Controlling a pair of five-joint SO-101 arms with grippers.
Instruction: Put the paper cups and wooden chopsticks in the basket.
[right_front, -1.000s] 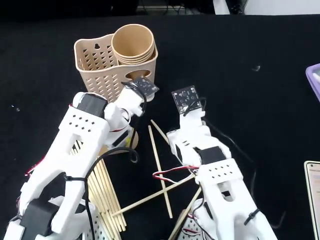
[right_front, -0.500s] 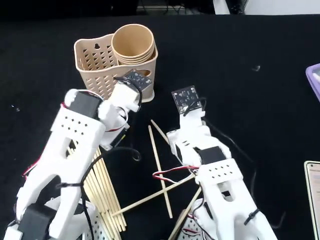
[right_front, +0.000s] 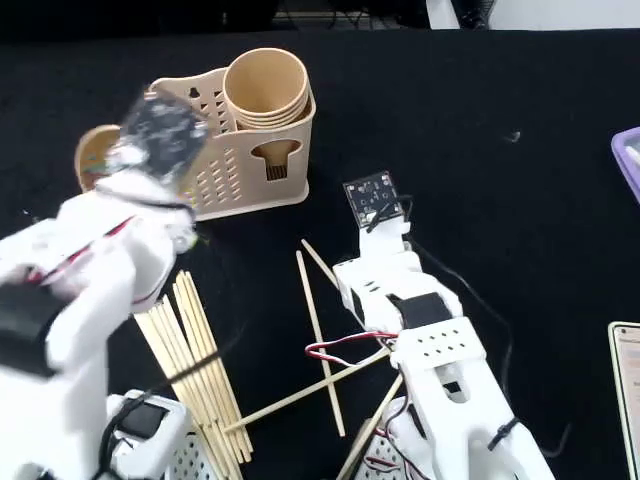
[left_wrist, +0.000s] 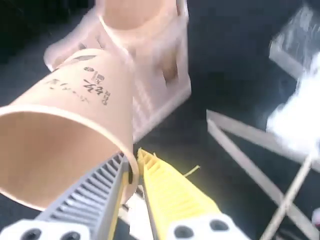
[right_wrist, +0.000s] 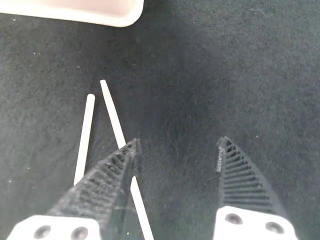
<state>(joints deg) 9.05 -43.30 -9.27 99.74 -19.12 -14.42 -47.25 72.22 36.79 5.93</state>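
Item 1, tan paper cup (left_wrist: 65, 135): vs 1 s ago my L arm has swung off the front of the beige perforated plastic basket (right_front: 235, 165) to its left side w/ the cup lifted, so I judge pick done, drop-in pending. L gripper (left_wrist: 131, 159) pinches the cup's rim wall, one finger inside, one outside; cup sits tilted, near the basket. Item 2, thin pale wooden chopsticks (right_wrist: 117, 130): R gripper (right_wrist: 177, 145) spread open, unmoved; one stick runs under one finger, none held.
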